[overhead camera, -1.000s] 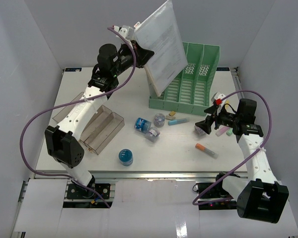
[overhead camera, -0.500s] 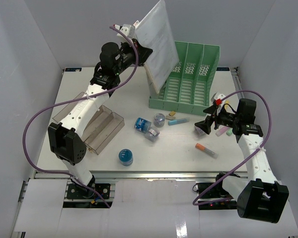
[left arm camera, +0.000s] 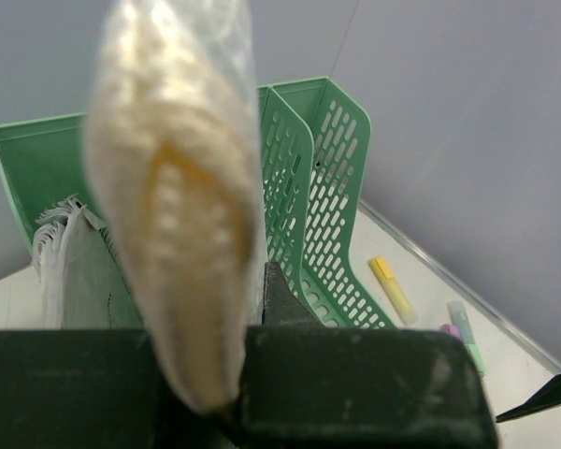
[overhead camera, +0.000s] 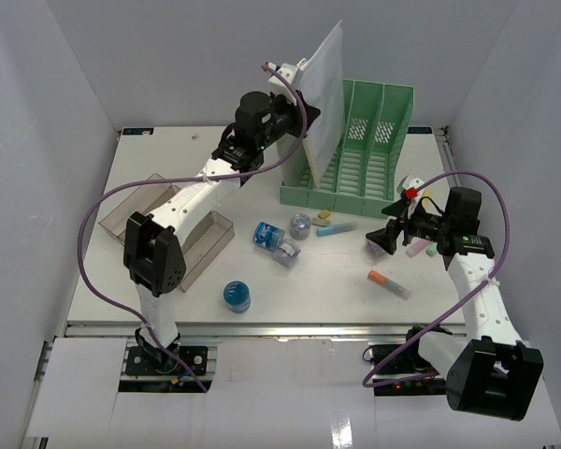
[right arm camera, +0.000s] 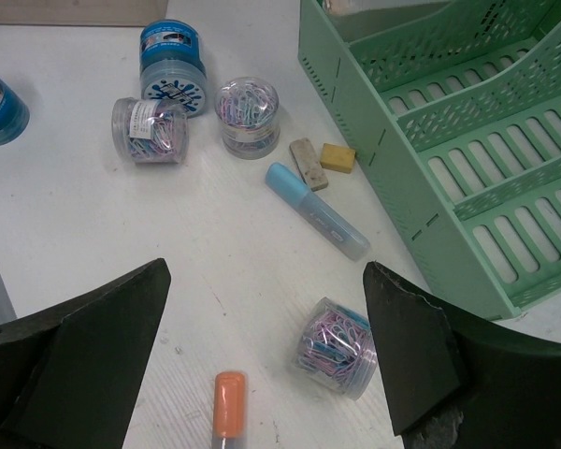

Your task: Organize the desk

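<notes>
A: How far along?
B: Early. Left claw (overhead camera: 299,86) pinches a sleeved document (overhead camera: 325,94) above the left end of the green rack (overhead camera: 366,154), not slotted yet. Right claw (overhead camera: 385,239) gapes empty over the desk (overhead camera: 164,168), which spreads beneath both arms. Clip jars (right arm camera: 247,114), markers (right arm camera: 316,223), erasers (right arm camera: 310,165) lie loose.
A: View differences?
B: Left wrist alone shows sheets (left arm camera: 75,271) standing in a slot; right wrist shows the erasers clearly.

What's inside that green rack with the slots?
In the green rack, the right-hand slots look empty. The left wrist view shows white papers standing in a left slot; the plastic sleeve in the left hand hides the rest.
</notes>
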You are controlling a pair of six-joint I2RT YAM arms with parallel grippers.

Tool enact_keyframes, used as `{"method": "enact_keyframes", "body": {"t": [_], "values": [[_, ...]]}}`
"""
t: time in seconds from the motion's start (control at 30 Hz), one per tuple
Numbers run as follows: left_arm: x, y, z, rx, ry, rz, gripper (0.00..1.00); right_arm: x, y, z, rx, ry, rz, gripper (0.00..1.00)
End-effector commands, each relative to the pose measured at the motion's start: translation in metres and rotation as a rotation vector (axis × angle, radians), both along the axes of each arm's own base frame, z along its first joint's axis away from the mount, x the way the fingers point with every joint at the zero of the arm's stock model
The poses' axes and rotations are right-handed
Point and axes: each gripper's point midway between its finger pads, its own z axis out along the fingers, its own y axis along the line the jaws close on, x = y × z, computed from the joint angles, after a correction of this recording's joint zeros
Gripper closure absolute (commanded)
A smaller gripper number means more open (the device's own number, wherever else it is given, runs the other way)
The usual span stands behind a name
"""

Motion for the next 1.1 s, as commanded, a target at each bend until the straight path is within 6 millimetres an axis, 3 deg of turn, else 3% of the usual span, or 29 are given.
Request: {"method": "enact_keyframes", "body": {"t": [0.0,0.3,0.7,1.07], "values": [[-0.005,-0.001,0.054,-0.029,-0.179,0.052,1.0,0.002,0.0,0.006,0.009,-0.033,0.009,0.1],[0.003,-0.018,0.02,0.025,-0.166,0.046,1.0,0.002,0.0,0.006,0.009,-0.032,0.009,0.1],[0.014,-0.027,-0.004,0.04,-0.158,0.052,1.0,0.002,0.0,0.005,0.01,-0.032,0.007,0.1],[0.002,-0.029,-0.037,0.075,-0.122,0.029,1.0,0.001,0.0,0.005,0.013,-0.031,0.007,0.1]]}}
